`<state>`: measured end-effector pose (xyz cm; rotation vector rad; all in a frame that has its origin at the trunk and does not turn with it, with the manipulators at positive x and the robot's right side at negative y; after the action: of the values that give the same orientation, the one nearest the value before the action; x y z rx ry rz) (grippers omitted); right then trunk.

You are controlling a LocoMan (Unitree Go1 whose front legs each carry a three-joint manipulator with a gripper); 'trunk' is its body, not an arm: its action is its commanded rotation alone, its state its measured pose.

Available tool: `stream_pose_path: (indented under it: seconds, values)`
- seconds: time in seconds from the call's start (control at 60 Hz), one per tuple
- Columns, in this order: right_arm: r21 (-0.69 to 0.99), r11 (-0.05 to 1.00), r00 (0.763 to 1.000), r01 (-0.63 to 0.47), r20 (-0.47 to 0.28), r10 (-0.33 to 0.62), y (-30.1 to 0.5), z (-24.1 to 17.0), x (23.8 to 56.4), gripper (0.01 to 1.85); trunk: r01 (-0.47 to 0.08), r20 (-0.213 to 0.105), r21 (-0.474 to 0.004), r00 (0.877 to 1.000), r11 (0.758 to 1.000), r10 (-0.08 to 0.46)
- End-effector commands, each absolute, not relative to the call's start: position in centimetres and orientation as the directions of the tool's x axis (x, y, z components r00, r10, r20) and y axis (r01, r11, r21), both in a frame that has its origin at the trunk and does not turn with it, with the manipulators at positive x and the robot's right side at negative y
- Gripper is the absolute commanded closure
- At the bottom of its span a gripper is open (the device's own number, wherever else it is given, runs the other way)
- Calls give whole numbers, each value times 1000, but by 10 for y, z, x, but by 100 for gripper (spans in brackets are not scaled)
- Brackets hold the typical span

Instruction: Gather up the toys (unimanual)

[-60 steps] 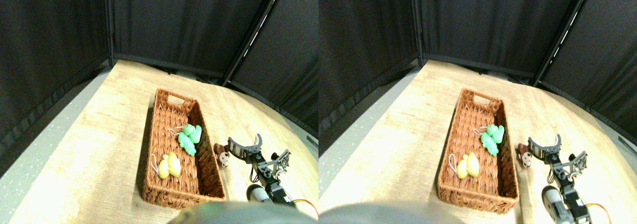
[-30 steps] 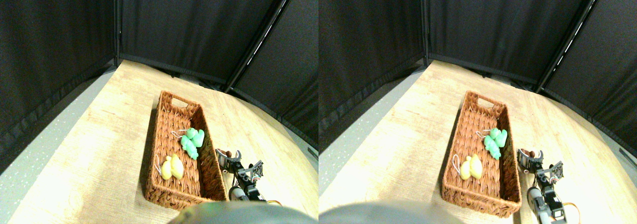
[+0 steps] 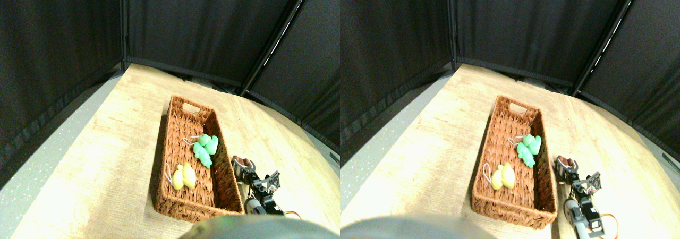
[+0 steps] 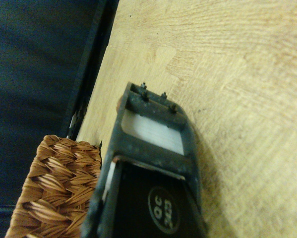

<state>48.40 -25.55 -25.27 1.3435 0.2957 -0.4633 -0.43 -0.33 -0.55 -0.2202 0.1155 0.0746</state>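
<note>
Here, in the stereo pair view, the wicker basket [image 3: 186, 159] lies in the middle of the frame on the wooden table [image 3: 95, 159], its long axis running from lower centre up toward the back. Inside it the green toy [image 3: 204, 150] lies diagonally against the right wall, and the yellow toy [image 3: 183, 177] sits lower down, lengthwise. Just right of the basket's outer wall, the right gripper [image 3: 243, 166] is down over the brown toy [image 3: 243, 160], of which only a rounded brown top shows; which way it points cannot be told. Probably this is the grasp before lifting it over the wall.

In the wrist view, a dark jaw frame [image 4: 153, 148] hides the toy; the basket rim [image 4: 59, 183] fills the lower left corner. Whether the jaws are parted or closed cannot be told.
</note>
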Motion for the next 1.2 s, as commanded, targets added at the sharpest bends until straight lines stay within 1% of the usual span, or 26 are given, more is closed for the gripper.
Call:
stream_pose_path:
  seconds: [0.017, 0.05, 0.083, 0.117, 0.133, 0.15, 0.217, 0.267, 0.3, 0.317, 0.333, 0.367, 0.417, 0.467, 0.517, 0.55, 0.567, 0.6, 0.617, 0.683, 0.8, 0.867, 0.983, 1.083, 1.117, 1.2]
  values:
    - [852, 229, 874, 471, -417, -249, -254, -243, 484, 173, -88, -142, -218, 988, 972, 57]
    - [850, 234, 871, 471, -408, -272, -253, -242, 484, 172, -88, -142, -218, 988, 972, 57]
    - [849, 223, 862, 479, -407, -303, -252, -238, 483, 168, -87, -140, -219, 989, 972, 57]
    - [852, 219, 861, 476, -401, -312, -252, -236, 482, 167, -87, -140, -219, 989, 972, 57]
    - [857, 219, 865, 466, -391, -313, -252, -235, 482, 166, -85, -140, -218, 989, 972, 55]
    - [861, 235, 878, 452, -382, -289, -253, -233, 483, 164, -85, -140, -218, 989, 972, 55]
    - [871, 239, 890, 430, -365, -271, -255, -228, 484, 162, -84, -138, -218, 989, 972, 55]
    - [877, 276, 906, 394, -320, -278, -255, -220, 485, 164, -81, -135, -216, 989, 973, 53]
    - [891, 280, 923, 358, -291, -253, -255, -214, 485, 166, -80, -132, -216, 990, 973, 53]
    - [890, 304, 931, 341, -274, -242, -255, -211, 486, 165, -77, -130, -214, 990, 974, 49]
    - [890, 304, 931, 341, -274, -242, -255, -211, 486, 165, -77, -130, -214, 990, 974, 49]
    - [890, 336, 945, 308, -245, -219, -254, -205, 487, 165, -73, -125, -215, 991, 974, 46]
    - [897, 341, 954, 282, -223, -201, -254, -198, 488, 165, -72, -122, -216, 992, 974, 46]
    - [886, 406, 972, 227, -177, -156, -252, -186, 491, 166, -70, -114, -216, 992, 974, 46]
    - [895, 395, 976, 208, -163, -144, -250, -178, 493, 167, -68, -107, -217, 993, 974, 46]
    - [909, 382, 985, 169, -141, -101, -247, -168, 494, 167, -67, -104, -219, 994, 973, 45]
    - [911, 381, 987, 158, -129, -100, -245, -163, 494, 166, -67, -102, -220, 994, 973, 45]
    - [897, 417, 988, 149, -124, -87, -242, -153, 494, 164, -66, -99, -223, 994, 973, 45]
    - [884, 447, 991, 137, -122, -61, -240, -147, 495, 165, -67, -99, -224, 994, 972, 45]
    - [892, 430, 991, 136, -124, -56, -234, -134, 496, 167, -69, -92, -231, 995, 970, 48]
    - [890, 449, 994, 84, -107, 25, -221, -115, 501, 168, -80, -84, -245, 995, 966, 61]
    - [889, 453, 994, 71, -102, 45, -216, -110, 505, 168, -90, -78, -255, 994, 963, 72]
    - [891, 449, 990, 70, -117, 79, -205, -99, 513, 168, -109, -74, -279, 993, 954, 92]
    - [876, 479, 984, 50, -124, 124, -195, -92, 520, 168, -130, -74, -298, 991, 946, 113]
    - [878, 475, 985, 54, -123, 117, -192, -90, 521, 168, -136, -73, -304, 990, 943, 119]
    - [869, 494, 979, 24, -122, 166, -182, -86, 529, 167, -154, -71, -319, 988, 935, 139]
